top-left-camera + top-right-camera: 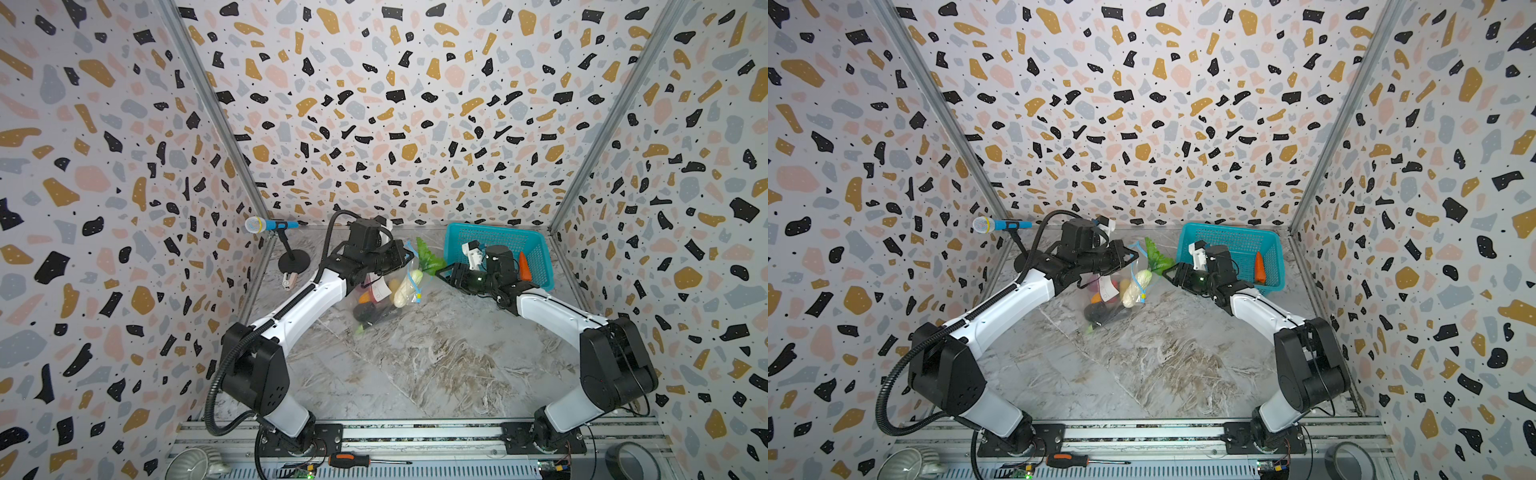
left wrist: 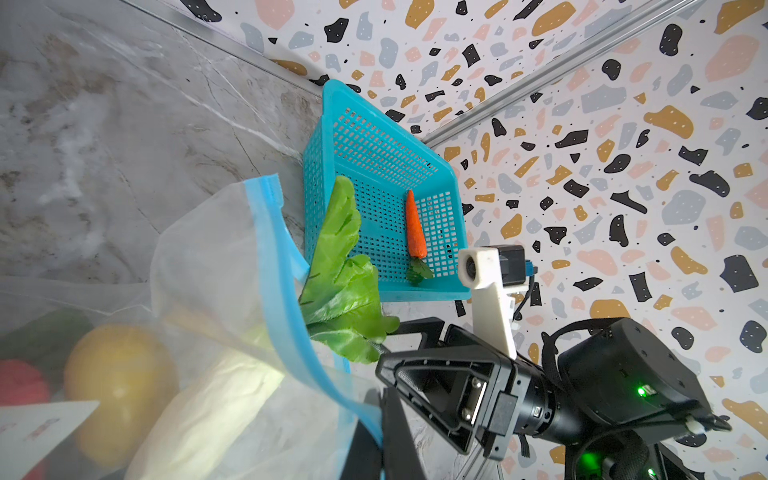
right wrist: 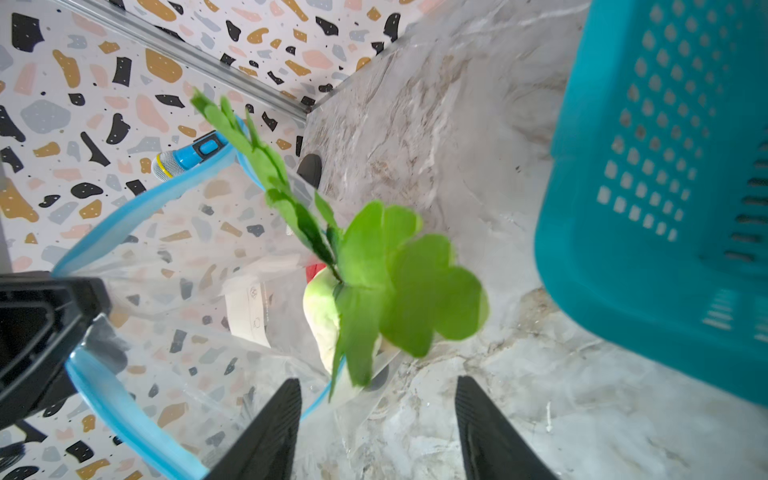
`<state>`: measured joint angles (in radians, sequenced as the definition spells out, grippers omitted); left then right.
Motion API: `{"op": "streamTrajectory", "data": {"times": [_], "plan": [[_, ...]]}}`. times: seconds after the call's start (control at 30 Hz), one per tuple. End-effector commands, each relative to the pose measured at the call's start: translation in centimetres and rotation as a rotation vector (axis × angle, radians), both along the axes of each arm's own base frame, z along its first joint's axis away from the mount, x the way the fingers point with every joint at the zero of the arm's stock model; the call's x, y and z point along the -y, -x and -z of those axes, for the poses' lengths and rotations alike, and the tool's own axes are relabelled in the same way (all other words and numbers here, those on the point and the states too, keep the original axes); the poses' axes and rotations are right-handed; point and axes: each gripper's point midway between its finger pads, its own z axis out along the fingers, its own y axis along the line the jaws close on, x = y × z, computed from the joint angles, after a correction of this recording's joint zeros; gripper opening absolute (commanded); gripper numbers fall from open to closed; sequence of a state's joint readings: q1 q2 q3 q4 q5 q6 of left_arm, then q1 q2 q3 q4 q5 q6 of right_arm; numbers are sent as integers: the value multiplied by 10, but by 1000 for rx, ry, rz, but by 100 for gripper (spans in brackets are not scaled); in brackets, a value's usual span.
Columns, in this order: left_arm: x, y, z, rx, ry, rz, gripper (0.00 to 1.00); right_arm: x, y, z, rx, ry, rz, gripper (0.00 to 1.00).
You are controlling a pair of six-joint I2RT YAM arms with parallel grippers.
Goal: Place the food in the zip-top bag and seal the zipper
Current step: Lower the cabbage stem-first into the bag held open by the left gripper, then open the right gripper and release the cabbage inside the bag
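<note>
Past near rail (image 1: 415,432) with screwdriver (image 1: 349,460) and tape roll (image 1: 631,461): grey marble tabletop (image 1: 436,365). Mid-table: filled bag (image 1: 382,299), mouth edge pinched in clenched left gripper (image 1: 1126,258), greens (image 1: 430,257) sticking out toward right gripper (image 3: 378,384), spread and empty. Beyond: teal basket (image 1: 498,228) holding carrot (image 1: 525,266), microphone (image 1: 266,225), speckled walls (image 1: 395,104).

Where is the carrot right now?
In both top views the carrot lies inside the teal basket at the back right corner of the table, beside the right arm's wrist.

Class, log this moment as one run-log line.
left end effector: shut on bag rim | right end effector: open, empty | greens: sticking out of bag mouth | carrot: in basket
</note>
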<state>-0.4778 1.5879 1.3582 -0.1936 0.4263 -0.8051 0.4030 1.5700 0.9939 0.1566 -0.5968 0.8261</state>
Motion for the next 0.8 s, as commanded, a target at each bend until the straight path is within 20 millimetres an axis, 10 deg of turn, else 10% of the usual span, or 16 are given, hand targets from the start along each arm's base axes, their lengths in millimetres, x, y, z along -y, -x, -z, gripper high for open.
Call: {"op": "streamTrajectory", "data": {"times": [0.0,0.33,0.77], "plan": [[-2,-1,-20,53,32,0,0,-24,15,-13,-112,-108,-52,64],[0,-2,-23,56,35,5,0,-46,29,-10,-251,-206,-102,60],[-3,-1,-23,58,27,3,0,-48,22,-24,-187,-221,-103,22]]}}
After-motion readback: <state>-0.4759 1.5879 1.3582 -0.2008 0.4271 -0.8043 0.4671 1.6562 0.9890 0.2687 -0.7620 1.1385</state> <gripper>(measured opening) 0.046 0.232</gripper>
